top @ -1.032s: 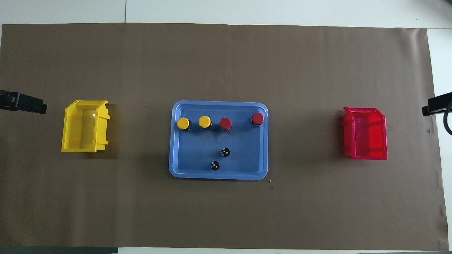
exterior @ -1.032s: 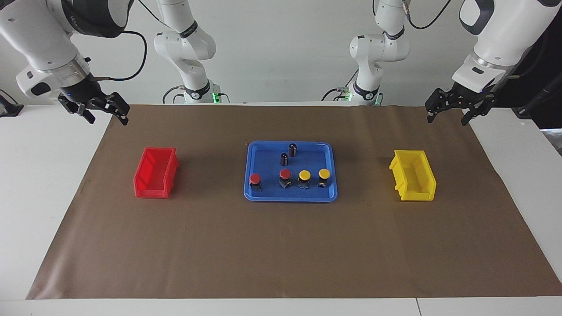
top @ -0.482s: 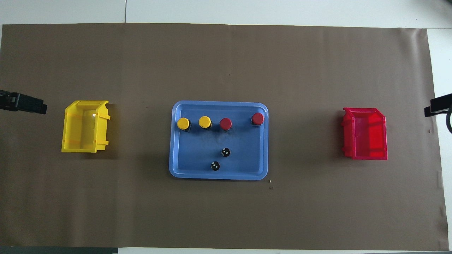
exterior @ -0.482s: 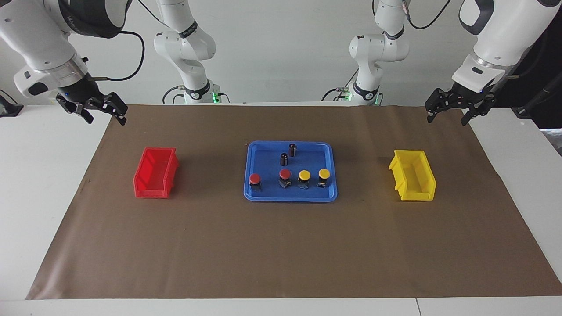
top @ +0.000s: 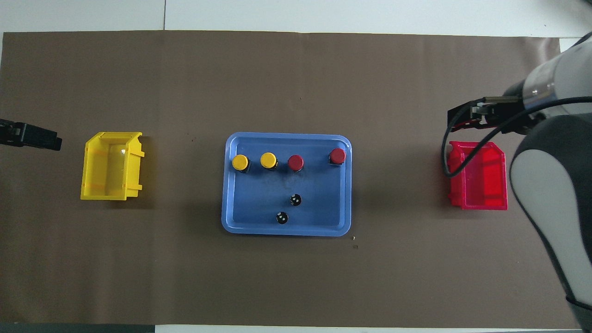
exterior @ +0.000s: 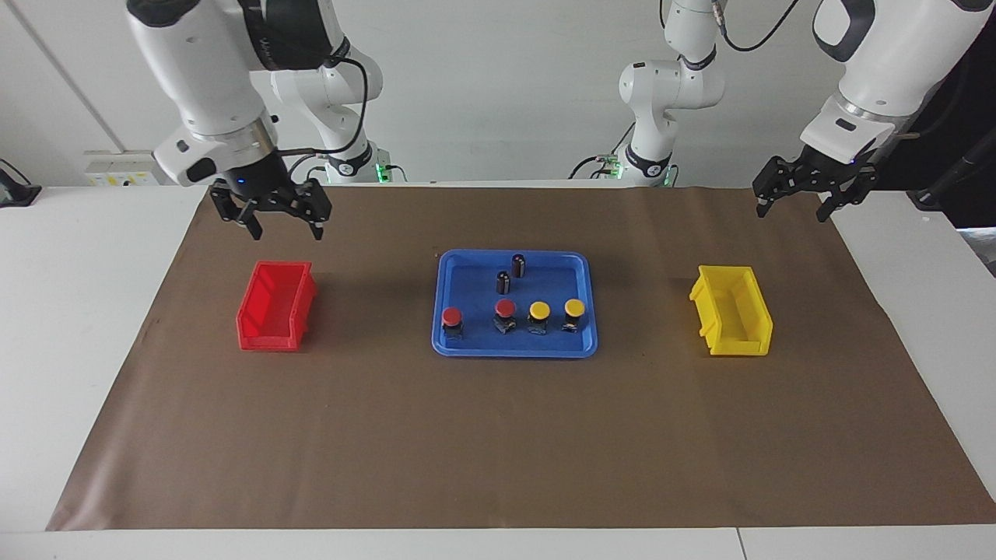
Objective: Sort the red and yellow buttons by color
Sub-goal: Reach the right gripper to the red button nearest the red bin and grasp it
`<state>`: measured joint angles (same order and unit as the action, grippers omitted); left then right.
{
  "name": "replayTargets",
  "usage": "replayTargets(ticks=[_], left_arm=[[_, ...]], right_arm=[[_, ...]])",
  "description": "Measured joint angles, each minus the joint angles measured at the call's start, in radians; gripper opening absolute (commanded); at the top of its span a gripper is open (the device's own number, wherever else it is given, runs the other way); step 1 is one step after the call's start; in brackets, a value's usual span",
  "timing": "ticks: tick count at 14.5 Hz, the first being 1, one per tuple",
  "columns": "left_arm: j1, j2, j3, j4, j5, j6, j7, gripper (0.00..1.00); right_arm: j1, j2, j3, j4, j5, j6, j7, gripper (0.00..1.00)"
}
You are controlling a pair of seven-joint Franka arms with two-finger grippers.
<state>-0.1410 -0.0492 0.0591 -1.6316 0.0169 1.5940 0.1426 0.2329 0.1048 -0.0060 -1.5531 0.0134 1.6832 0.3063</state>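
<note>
On brown paper, I see light rigid buttons [exterior: 506,315]; I would pinch the base. Right gripper [exterior: 282,220] and left gripper [exterior: 792,204] are spread.

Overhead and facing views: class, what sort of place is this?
Probably a robotics lab: two white arms at a table under brown paper, with a blue tray of buttons between a red bin and a yellow bin.

Facing cam: high, across the table, looking back at both robots. Overhead cam: above the robots' end, steeply down and forward. Both share the brown mat [exterior: 498,435], half a turn apart.
</note>
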Motion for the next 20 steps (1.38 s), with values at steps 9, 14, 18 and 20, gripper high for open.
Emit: replayTargets(ticks=[9,14,18,20], left_arm=[[0.0,0.0,0.0,0.0,0.0,-0.001,0.0,1.0],[0.0,0.0,0.001,-0.001,0.0,-0.001,0.0,1.0],[0.0,0.0,0.001,-0.001,0.0,-0.001,0.0,1.0],[0.0,0.0,0.001,-0.001,0.0,-0.001,0.0,1.0]], right_arm=[[0.204,0.264,0.0,-0.103,0.0,0.385,0.301,1.0],[0.23,0.26,0.0,-0.237,0.0,0.519,0.301,0.91],[0.244,0.259,0.0,-0.269,0.0,0.533,0.297,0.73],[0.246,0.258,0.001,-0.282,0.0,0.534,0.292,0.55]])
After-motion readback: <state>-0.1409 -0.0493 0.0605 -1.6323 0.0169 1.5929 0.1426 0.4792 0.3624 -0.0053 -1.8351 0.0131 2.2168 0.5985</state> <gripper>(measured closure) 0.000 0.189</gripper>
